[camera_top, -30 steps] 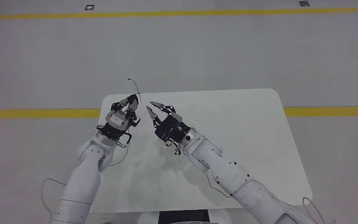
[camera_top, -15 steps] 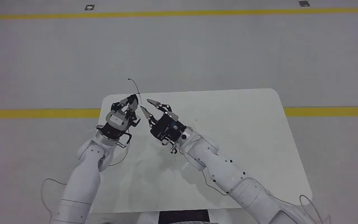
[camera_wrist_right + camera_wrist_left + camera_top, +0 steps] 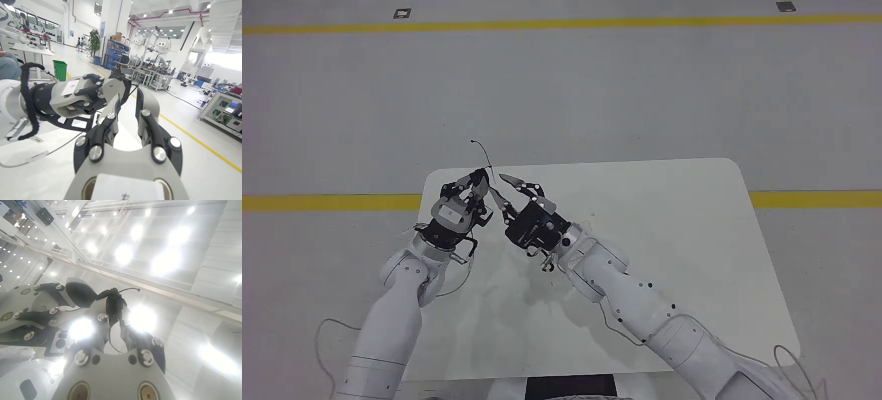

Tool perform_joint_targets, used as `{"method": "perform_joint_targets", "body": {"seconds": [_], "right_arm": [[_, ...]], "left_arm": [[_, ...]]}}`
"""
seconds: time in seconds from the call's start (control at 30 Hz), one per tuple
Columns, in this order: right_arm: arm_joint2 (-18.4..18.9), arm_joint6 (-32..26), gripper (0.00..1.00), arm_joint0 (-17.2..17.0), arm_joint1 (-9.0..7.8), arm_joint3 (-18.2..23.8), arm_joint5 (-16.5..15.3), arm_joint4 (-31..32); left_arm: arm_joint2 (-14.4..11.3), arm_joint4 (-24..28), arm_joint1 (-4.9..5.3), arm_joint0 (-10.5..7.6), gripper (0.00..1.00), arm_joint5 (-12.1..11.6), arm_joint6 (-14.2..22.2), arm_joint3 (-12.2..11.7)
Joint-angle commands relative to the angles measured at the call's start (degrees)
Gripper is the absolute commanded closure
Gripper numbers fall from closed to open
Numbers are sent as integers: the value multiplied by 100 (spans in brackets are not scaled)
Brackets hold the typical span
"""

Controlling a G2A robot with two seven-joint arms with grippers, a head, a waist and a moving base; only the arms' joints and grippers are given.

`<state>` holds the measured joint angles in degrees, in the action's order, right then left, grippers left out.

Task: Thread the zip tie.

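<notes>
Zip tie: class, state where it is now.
Top view: the zip tie is pinched in the left tool over the table's far left corner, with the open right tool close beside it.

Bright, even overhead lighting; ceiling lamps flaring white across left claw; wide-angle bowing toward edges.

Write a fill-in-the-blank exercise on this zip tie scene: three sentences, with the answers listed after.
1. The left tool is ____ on the zip tie.
2. The right tool, close beside it, has its jaws ____.
3. Both tools are above a table whose top is ____ in colour.
Missing words: shut; open; white.
</notes>
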<state>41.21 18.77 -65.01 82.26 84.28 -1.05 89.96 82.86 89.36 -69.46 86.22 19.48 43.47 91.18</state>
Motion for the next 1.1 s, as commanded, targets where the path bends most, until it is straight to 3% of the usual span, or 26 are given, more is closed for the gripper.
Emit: {"method": "perform_joint_targets", "body": {"seconds": [0.0,0.17,0.3,1.07], "right_arm": [[-13,-2,80,21,10,-16,19,-1],[-52,-3,84,80,34,-52,63,-1],[-69,-11,100,122,35,-71,110,-1],[-191,-96,100,85,-275,120,371,-1]], "left_arm": [[0,0,0,0,100,0,0,0],[0,0,0,0,100,0,0,0],[0,0,0,0,100,0,0,0],[0,0,0,0,100,0,0,0]]}}
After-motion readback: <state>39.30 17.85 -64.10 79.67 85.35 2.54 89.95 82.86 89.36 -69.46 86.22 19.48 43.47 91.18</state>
